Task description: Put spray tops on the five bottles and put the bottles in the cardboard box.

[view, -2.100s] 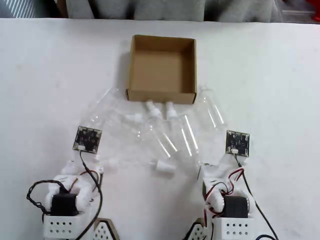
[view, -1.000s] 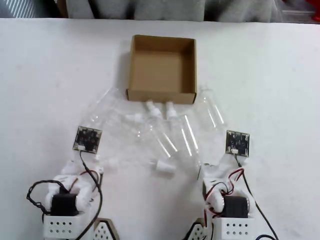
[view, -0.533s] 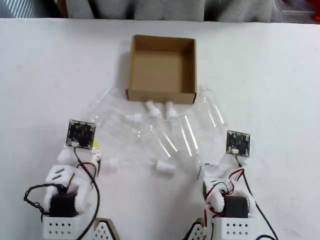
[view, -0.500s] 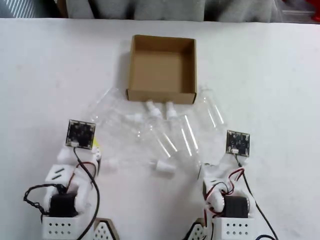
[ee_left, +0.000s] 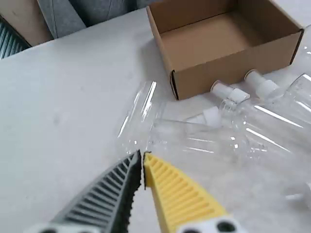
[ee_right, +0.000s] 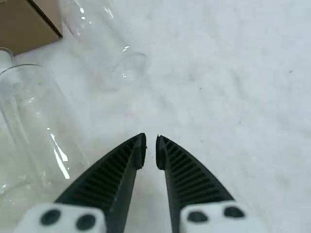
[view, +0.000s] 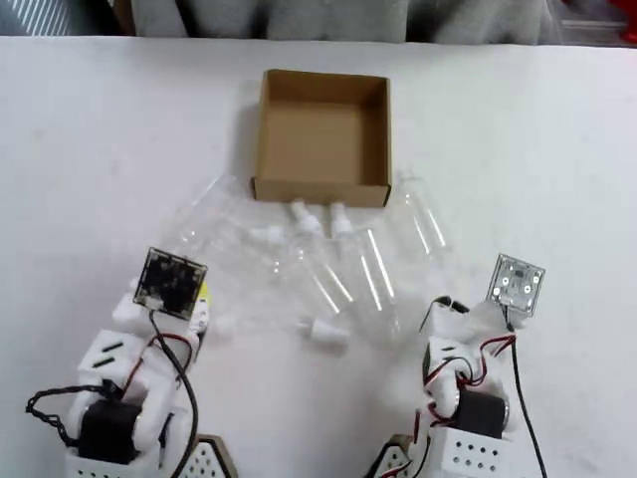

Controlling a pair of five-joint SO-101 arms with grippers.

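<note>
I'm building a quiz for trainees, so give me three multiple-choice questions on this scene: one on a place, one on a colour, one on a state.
1. The cardboard box is: A empty; B full; C closed.
2. The bottles are: A inside the box; B on the table beside it; C stacked upright.
3. The left tool has fingers: A grey and yellow; B both red; C both blue.
A, its floor is bare; B, they lie outside its front wall; A, the left wrist view shows one of each.
</note>
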